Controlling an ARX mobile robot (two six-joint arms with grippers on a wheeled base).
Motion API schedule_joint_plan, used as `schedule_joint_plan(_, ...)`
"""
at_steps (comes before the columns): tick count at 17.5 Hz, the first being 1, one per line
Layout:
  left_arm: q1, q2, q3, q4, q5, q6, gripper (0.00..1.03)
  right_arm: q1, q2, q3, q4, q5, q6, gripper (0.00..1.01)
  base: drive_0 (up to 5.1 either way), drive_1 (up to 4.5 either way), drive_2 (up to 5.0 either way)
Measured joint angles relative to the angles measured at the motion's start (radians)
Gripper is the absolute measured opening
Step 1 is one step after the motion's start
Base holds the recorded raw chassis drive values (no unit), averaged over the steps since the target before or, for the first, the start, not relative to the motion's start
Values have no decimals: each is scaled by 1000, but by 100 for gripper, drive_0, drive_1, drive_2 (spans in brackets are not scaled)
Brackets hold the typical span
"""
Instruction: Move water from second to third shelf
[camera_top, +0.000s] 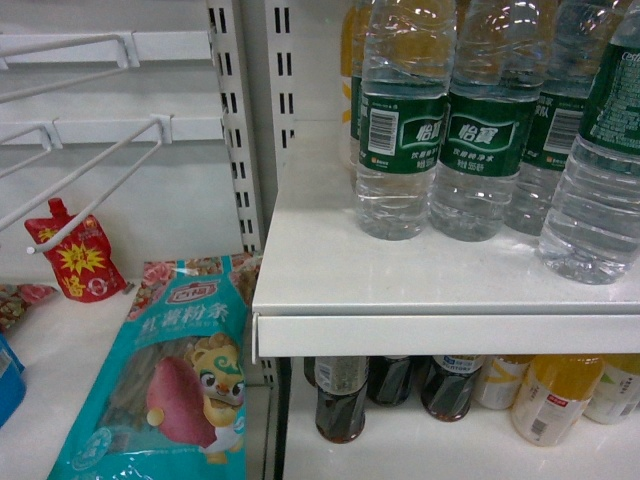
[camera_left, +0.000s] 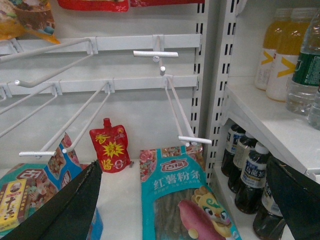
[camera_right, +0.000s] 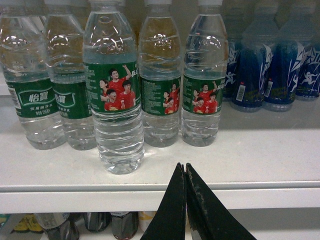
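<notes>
Right pincer (camera_right: 185, 172) closed, wrist-view only

Clear ribbed plastic water bottle (camera_right: 113, 90) with glossy green label, smooth white shelf (camera_right: 260, 155), matt black end effector (camera_right: 186, 172)

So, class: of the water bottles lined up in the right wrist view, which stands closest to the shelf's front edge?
The water bottle second from the right gripper's left side: it stands forward of the row, its label showing red-shirted people.
</notes>
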Motion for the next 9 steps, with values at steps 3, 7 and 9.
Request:
schedule_joint_plan(3, 0, 0, 0, 0, 0, 0, 98, 0, -28, -8, -21, 0, 0, 2, 0, 0, 0)
schedule_joint_plan(7, 0, 0, 0, 0, 0, 0, 98, 0, -95, -43, -42, 0, 0, 2, 0, 0, 0)
schedule_joint_plan(9, 0, 0, 0, 0, 0, 0, 98, 0, -187, -42, -180, 0, 0, 2, 0, 0, 0)
